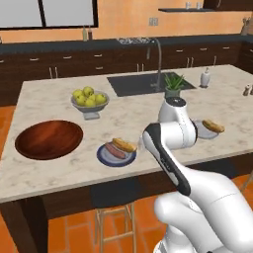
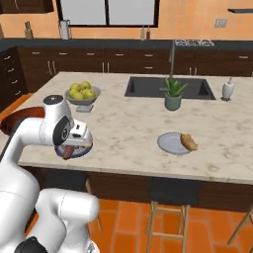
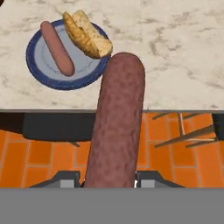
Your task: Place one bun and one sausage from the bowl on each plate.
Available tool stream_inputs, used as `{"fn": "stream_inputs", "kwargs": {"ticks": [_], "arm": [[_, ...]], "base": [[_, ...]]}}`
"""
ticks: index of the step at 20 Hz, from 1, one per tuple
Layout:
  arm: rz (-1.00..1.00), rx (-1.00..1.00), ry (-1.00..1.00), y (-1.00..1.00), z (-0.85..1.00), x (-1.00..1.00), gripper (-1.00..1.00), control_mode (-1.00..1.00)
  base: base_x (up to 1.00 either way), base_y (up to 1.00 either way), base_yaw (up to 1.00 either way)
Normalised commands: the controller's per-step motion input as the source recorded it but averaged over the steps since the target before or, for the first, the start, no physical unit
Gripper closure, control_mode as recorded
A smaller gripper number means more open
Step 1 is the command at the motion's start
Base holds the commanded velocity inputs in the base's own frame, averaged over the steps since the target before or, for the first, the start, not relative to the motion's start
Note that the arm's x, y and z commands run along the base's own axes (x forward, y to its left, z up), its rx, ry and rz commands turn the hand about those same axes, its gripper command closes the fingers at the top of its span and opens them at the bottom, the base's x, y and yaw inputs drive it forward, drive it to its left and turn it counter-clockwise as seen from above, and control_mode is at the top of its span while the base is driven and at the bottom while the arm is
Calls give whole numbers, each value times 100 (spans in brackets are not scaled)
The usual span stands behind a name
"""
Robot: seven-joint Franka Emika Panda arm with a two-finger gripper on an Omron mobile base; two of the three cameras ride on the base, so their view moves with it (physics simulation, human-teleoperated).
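In the hand view, a long reddish-brown sausage (image 3: 117, 122) is running up the middle of the frame from between the jaws, which are closed partway onto its lower end and gripping it. In the right base view the same sausage is poking out dark red below the hand at the left of the frame, over the near edge of the pale marbled surface (image 2: 128, 111).

At the upper left of the hand view, a small round plate with a dark navy rim (image 3: 37, 72) is lying on the surface, carrying a slimmer pinkish sausage (image 3: 57, 48) and a golden split bun (image 3: 86, 35) that is leaning over the plate's right rim. In the left base view this plate is sitting at the lower centre, just left of the white arm's elbow.

A paler grey-blue round plate (image 2: 170, 143) is sitting right of centre in the right base view, with a second golden bun (image 2: 189, 142) resting on its right edge.

The wide, shallow bowl of dark reddish-brown wood (image 1: 48, 139) is lying at the left of the left base view, well apart from both plates. Behind it, a grey pedestal bowl of yellow-green apples (image 1: 89, 101) is standing; a small potted green plant (image 1: 173, 85) is standing beside the dark sink (image 1: 138, 83).
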Motion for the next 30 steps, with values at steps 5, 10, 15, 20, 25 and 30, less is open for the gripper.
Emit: {"fn": "stream_inputs", "kwargs": {"ticks": [5,10,15,20,25,30], "arm": [[0,0,0,0,0,0,100,100],[0,0,0,0,0,0,100,100],[0,0,0,0,0,0,100,100],[0,0,0,0,0,0,100,100],[2,-1,2,0,2,18,100,-100],[17,-14,14,3,-9,100,100,-100]], "base": [[52,-100,0],[57,-87,0],[32,-76,0],[36,-4,4],[27,0,2],[0,0,0]]}}
